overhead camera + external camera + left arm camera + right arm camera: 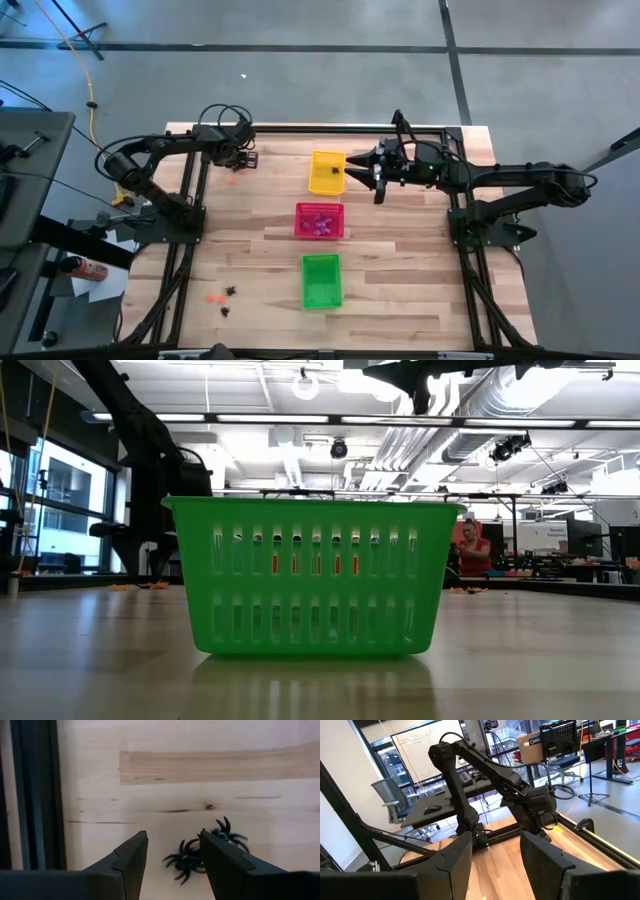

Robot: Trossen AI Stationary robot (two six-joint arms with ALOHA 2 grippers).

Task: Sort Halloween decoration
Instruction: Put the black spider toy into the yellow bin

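Table [400, 280] of pale wood, three mesh baskets in a line down the middle: yellow basket [327, 172] at the far end, red basket [319, 220] in the centre, green basket [321, 281] nearest the front edge.

Left claw [243, 157] at the far left corner of the table, low over the wood. Left wrist view: fingers [131, 862] parted, nothing between them. Two black spiders [189, 859] lie on the wood just ahead of the fingertips; one sits partly behind the finger on that side, touching or nearly touching it, cannot tell which. An orange trinket [237, 170] lies just beside this claw in the high view.

Right claw [378, 180] hangs beside the yellow basket, on its right side, raised off the table. Right wrist view: its fingers [452, 860] stand apart and hold nothing; the left arm shows farther off.

Yellow basket holds a black trinket [334, 171]. Red basket holds a heap of purple-pink trinkets [320, 224]. Contents of the green basket not readable.

Loose cluster [222, 298] near the front left of the table: orange and black bits, well apart from the baskets.

Low view: green basket fills the middle; a seated person [472, 550] shows in the room behind.
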